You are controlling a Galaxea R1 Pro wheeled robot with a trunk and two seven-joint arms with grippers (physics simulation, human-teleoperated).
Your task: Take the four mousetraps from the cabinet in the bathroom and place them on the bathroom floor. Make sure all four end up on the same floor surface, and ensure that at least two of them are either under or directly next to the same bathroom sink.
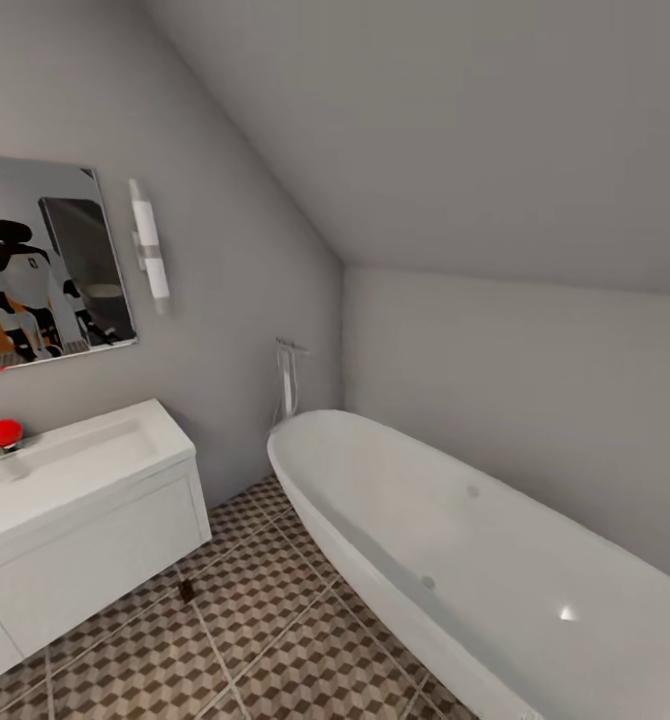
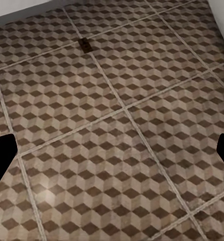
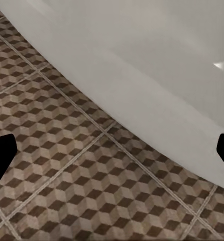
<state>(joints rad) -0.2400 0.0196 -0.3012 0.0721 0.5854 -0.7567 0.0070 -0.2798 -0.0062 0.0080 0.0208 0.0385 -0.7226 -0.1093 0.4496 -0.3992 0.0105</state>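
One mousetrap (image 1: 186,590), a small dark-brown board, lies on the cube-patterned bathroom floor (image 1: 275,640) just in front of the white vanity with the sink (image 1: 75,470). The left wrist view shows the same mousetrap (image 2: 85,44) far from my left gripper (image 2: 112,155), which is open over bare tiles with nothing between its fingers. My right gripper (image 3: 112,155) is open too, above tiles beside the bathtub's white side (image 3: 142,65). The cabinet is in view.
A long white bathtub (image 1: 455,540) runs along the right wall under a sloped ceiling. A mirror (image 1: 45,265) and a wall lamp (image 1: 150,245) hang above the sink. A red round object (image 1: 2,433) sits on the vanity top. Open floor lies between vanity and tub.
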